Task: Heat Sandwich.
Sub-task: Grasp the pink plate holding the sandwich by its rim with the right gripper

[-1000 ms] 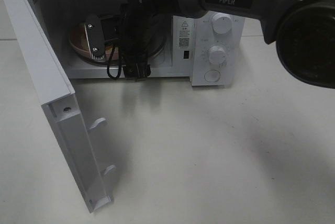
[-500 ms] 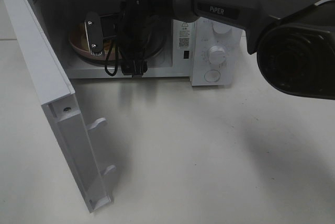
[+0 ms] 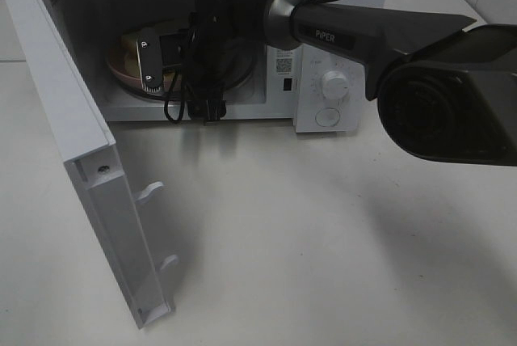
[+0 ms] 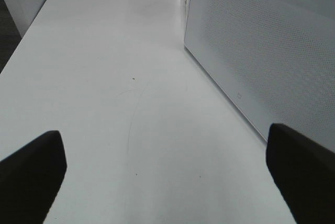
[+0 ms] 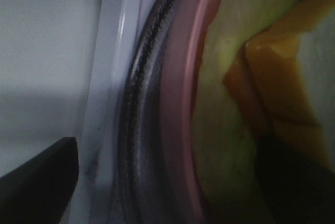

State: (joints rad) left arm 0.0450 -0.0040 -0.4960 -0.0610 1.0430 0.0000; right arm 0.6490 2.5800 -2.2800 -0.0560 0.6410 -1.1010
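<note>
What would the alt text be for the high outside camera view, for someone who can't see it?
The right arm reaches into an open white microwave, its right gripper at a pink plate carrying the sandwich on the turntable. The microwave door hangs wide open on the left above a bare white table.

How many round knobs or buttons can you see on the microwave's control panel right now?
2. One white dial sits mid-panel, and a round button is just below it. The right arm crosses the panel's top, so another dial may be hidden behind it.
</note>
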